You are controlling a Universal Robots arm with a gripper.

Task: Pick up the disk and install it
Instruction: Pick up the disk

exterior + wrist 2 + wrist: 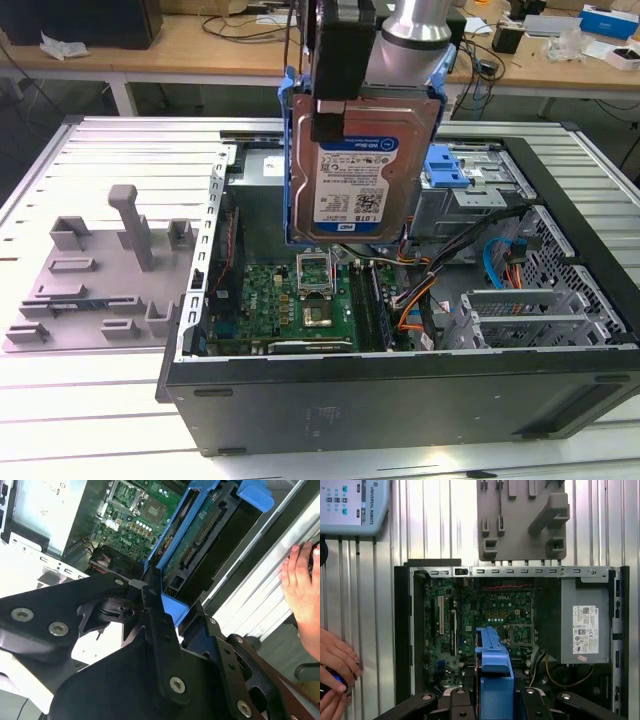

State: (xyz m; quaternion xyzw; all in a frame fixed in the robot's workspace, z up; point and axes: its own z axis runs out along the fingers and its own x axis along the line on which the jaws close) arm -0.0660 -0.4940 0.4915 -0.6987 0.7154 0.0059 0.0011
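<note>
nearest in the exterior view, the open computer case (400, 395) is seen lying on the ribbed table (100, 420), with its motherboard (290, 300) exposed. above the motherboard the disk (352, 165) is held upright, its label turned toward the camera. its upper end is clamped by the closed jaws of the gripper (330, 118), which is hung straight down from the arm (415, 20). in the second wrist view a person's hand (302, 592) is rested on the table beside the case. a wooden workbench (200, 45) is seen farthest back.

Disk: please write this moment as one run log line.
gripper: shut on disk | disk: held above open computer case | install: not done
</note>
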